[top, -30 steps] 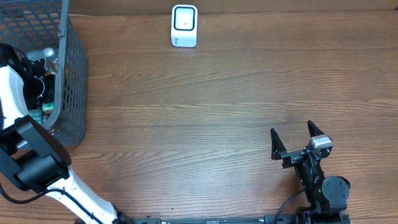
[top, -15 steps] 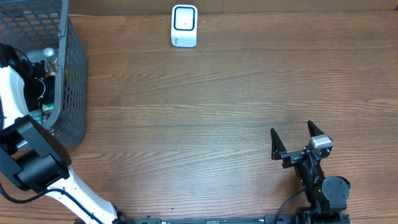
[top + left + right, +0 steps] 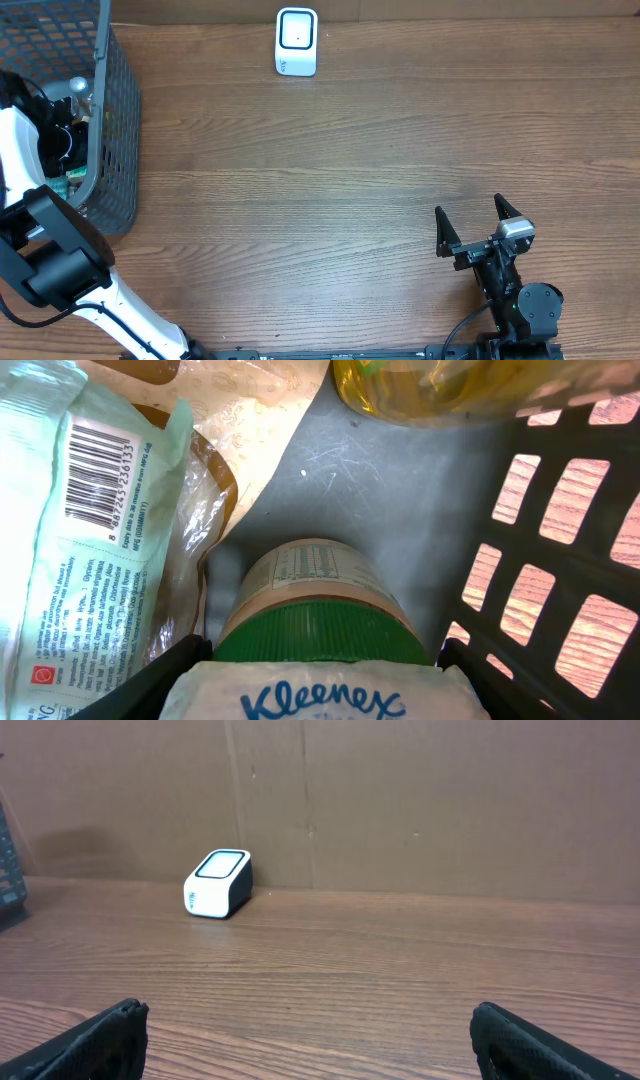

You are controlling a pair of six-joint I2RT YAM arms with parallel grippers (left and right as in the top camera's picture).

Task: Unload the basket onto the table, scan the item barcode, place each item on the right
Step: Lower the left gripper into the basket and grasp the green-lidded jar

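Only up close: Kleenex pack (image 3: 320,698) between fingers (image 3: 150,690)

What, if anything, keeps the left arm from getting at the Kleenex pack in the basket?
Likely yes, nothing shows in the way: the left end effector straddles the Kleenex pack inside the basket, one finger at each end.

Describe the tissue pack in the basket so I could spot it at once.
Find the grey mesh basket at the left edge of the table. Inside it, the Kleenex pack lies beside a green-lidded jar. Unlike the pale green barcoded packet nearby, it is white with blue Kleenex lettering.
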